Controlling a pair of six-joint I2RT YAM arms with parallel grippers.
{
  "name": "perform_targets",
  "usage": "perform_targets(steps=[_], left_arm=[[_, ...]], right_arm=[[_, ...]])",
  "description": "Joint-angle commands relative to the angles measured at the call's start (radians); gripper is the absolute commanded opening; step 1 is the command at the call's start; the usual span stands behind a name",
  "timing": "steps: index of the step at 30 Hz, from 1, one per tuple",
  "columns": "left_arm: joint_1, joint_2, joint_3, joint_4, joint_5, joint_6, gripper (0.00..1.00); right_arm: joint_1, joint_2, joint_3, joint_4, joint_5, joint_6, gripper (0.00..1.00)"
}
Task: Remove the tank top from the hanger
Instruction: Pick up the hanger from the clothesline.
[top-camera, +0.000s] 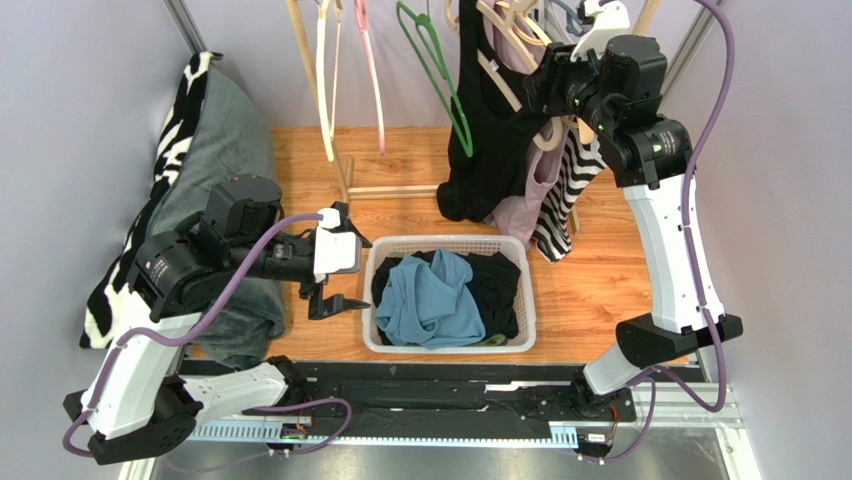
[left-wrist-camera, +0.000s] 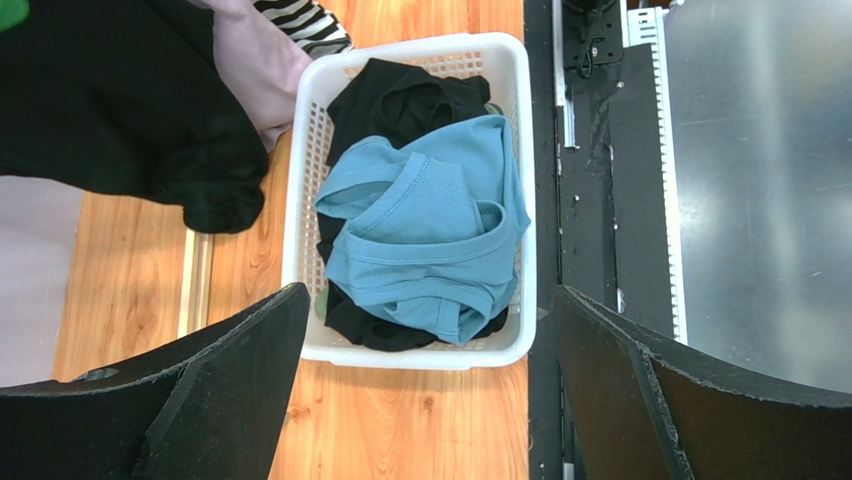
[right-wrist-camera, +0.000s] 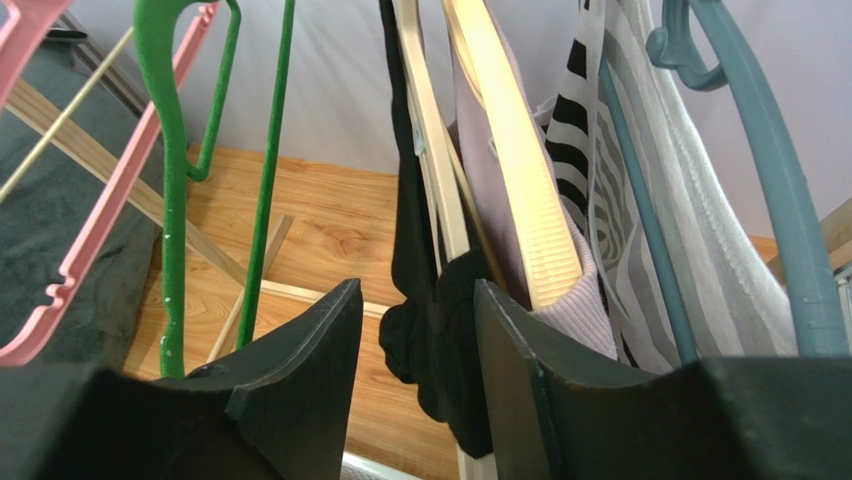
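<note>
**R gripper straddles black top, L idle by basket**

R gripper up high among hung clothes. Fingers apart, one each side of black tank top. Gap shows on one side, so not clamped. Top hangs on wooden hanger. L gripper spread wide, holding nothing, up above white basket w/ blue shirt on top.

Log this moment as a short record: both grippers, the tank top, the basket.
right gripper: up at the rack, fingers apart with the black tank top between them; grip unclear
black tank top: hanging on its wooden hanger, not yet off
left gripper: open, empty, above the white basket
white basket: blue top lying over black clothes
neighbours: lilac garment and striped garment beside the tank top
</note>
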Motion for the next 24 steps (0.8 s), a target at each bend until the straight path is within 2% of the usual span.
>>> perform_targets(steps=[1, 2, 5, 10, 18, 22, 24], left_arm=[[0.003, 0.005, 0.011, 0.012, 0.034, -0.001, 0.99], [0.005, 0.006, 0.016, 0.012, 0.035, -0.003, 0.99], [0.003, 0.013, 0.026, 0.012, 0.040, -0.004, 0.99], [0.005, 0.013, 0.032, 0.008, 0.041, -0.003, 0.99], [0.005, -0.003, 0.016, 0.008, 0.032, 0.000, 0.99], [0.005, -0.007, 0.011, 0.006, 0.034, 0.000, 0.99], [0.005, -0.006, 0.009, 0.008, 0.035, -0.003, 0.99]], right_arm=[[0.039, -0.011, -0.037, -0.006, 0.055, -0.052, 0.47], [0.052, -0.011, -0.041, -0.004, 0.083, -0.065, 0.43], [0.111, 0.009, -0.035, -0.010, 0.161, -0.112, 0.39], [0.206, 0.041, -0.035, -0.015, 0.256, -0.200, 0.41], [0.214, 0.047, -0.042, 0.022, 0.299, -0.203, 0.36], [0.214, 0.037, -0.056, 0.028, 0.325, -0.204, 0.44], [0.213, 0.030, -0.061, 0.033, 0.325, -0.203, 0.52]])
